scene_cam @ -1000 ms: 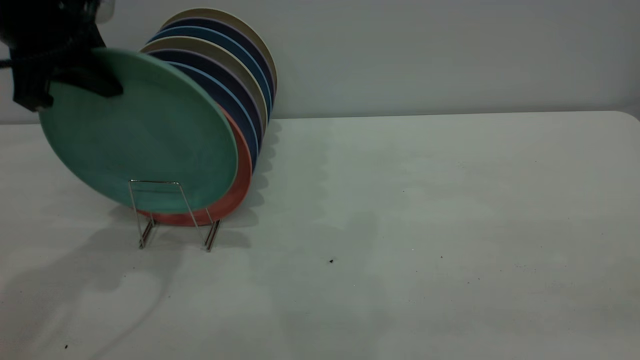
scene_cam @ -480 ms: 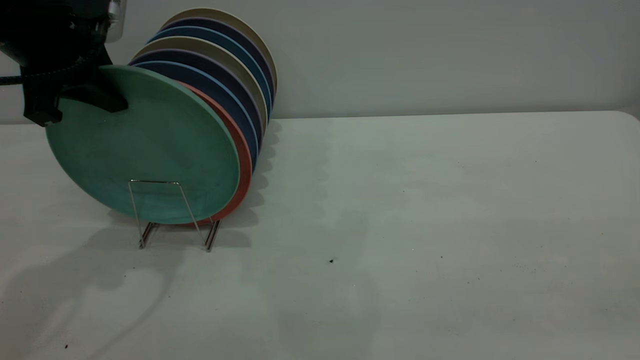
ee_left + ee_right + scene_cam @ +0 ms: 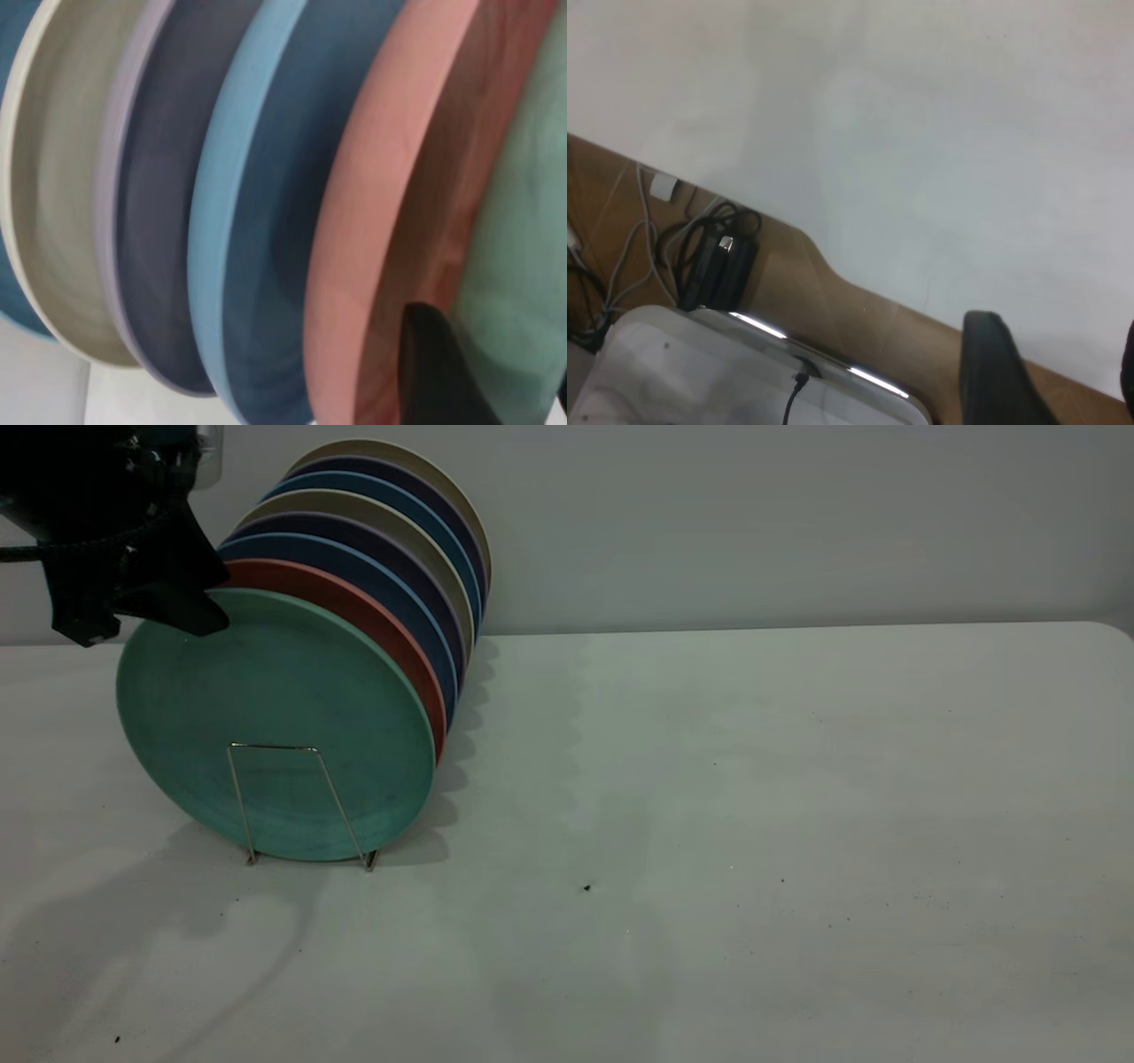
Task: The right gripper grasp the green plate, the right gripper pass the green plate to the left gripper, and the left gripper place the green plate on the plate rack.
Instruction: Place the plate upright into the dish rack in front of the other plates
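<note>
Upright in the front slot of the plate rack (image 3: pixel 301 802), the green plate (image 3: pixel 275 726) was seen with its top-left rim between the left gripper (image 3: pixel 190 607) jaws, their grip undeterminable.

Exterior camera: raised, angled down, facing table (image 3: pixel 709 779) and wall. Left wrist camera: close on racked plates (image 3: pixel 239 221), shared with exterior. Right wrist camera: down over table edge.

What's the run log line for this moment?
left gripper: at green plate top rim | plate: upright in plate rack, front slot, before salmon plate | right gripper: away from rack
</note>
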`<action>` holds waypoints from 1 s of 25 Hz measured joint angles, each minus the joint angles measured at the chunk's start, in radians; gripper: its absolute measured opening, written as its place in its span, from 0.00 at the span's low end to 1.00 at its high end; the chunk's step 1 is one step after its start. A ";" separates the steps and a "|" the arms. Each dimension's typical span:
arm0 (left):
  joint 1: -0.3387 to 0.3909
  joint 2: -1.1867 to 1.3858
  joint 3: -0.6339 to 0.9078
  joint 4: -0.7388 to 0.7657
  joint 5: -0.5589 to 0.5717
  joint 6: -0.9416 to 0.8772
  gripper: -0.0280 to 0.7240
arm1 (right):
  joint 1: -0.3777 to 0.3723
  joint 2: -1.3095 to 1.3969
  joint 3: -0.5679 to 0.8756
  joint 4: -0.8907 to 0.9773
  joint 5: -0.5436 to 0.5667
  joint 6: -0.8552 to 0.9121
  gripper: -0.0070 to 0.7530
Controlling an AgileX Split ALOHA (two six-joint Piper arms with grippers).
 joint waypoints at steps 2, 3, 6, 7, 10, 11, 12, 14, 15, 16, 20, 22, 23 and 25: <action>0.000 0.000 0.000 0.000 0.000 -0.015 0.54 | 0.000 0.000 0.000 0.000 0.000 0.000 0.49; 0.000 0.000 0.000 0.000 0.000 -0.024 0.54 | 0.000 0.000 0.000 0.000 0.000 0.000 0.49; 0.000 -0.004 0.000 0.000 0.016 -0.049 0.54 | 0.000 0.000 0.000 0.000 0.000 0.000 0.49; 0.000 -0.009 0.000 0.000 0.027 -0.058 0.54 | 0.000 0.000 0.000 0.000 0.000 0.000 0.49; 0.000 -0.032 0.000 0.000 0.053 -0.081 0.54 | 0.000 0.000 0.000 0.000 0.001 0.000 0.49; 0.000 -0.038 0.000 0.000 0.060 -0.084 0.54 | 0.000 0.000 0.000 0.000 0.001 0.000 0.49; 0.000 -0.044 0.000 0.000 0.070 -0.094 0.54 | 0.000 0.000 0.000 0.000 0.001 0.000 0.49; 0.000 -0.048 0.000 0.001 0.084 -0.106 0.55 | 0.000 0.000 0.000 -0.002 0.001 0.000 0.49; 0.000 -0.048 0.000 0.001 0.086 -0.109 0.56 | 0.000 0.000 0.000 -0.006 0.001 0.000 0.49; 0.000 -0.048 0.000 0.001 0.089 -0.110 0.57 | 0.000 0.000 0.000 -0.012 0.001 0.000 0.49; 0.000 -0.059 0.000 0.002 0.094 -0.111 0.58 | 0.000 0.000 0.000 -0.032 0.001 0.000 0.49; 0.000 -0.084 0.000 0.003 0.097 -0.112 0.58 | 0.000 0.000 0.000 -0.034 0.001 0.002 0.49; 0.000 -0.098 0.000 0.003 0.098 -0.114 0.58 | 0.000 0.000 0.000 -0.034 0.001 0.003 0.49; 0.000 -0.140 0.000 0.003 0.104 -0.132 0.58 | 0.000 0.000 0.000 -0.034 0.009 0.008 0.49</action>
